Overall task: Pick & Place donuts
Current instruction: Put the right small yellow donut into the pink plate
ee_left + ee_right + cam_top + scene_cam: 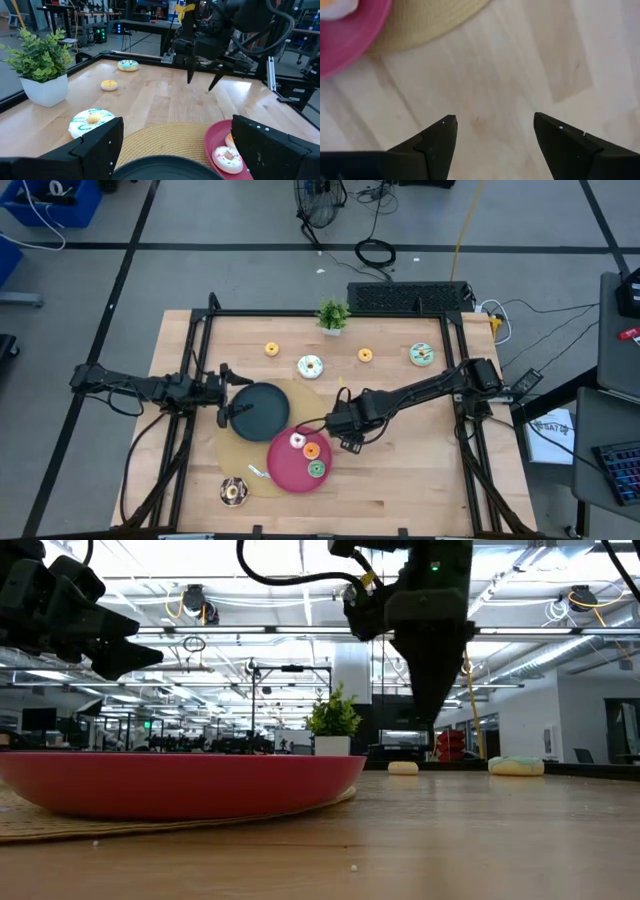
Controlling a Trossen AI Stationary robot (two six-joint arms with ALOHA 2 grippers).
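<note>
no writing or brand could be read anywhere. taking the pink plate (285, 470) as landmark: three donuts lay on it, a pink-white one (297, 441), an orange one (312, 450) and a green one (317, 469). a chocolate-brown donut (234, 492) lay on the table beside the plate, toward the left arm's side. a white donut with teal swirls (310, 366), two small orange donuts (271, 349) (365, 355) and a mint donut (422, 355) lay beyond it, near the potted plant (333, 316). the right gripper (340, 423) hung just beside the plate, jaws apart, empty. the left gripper (228, 392) hovered over the dark plate (262, 410), jaws wide, empty.
</note>
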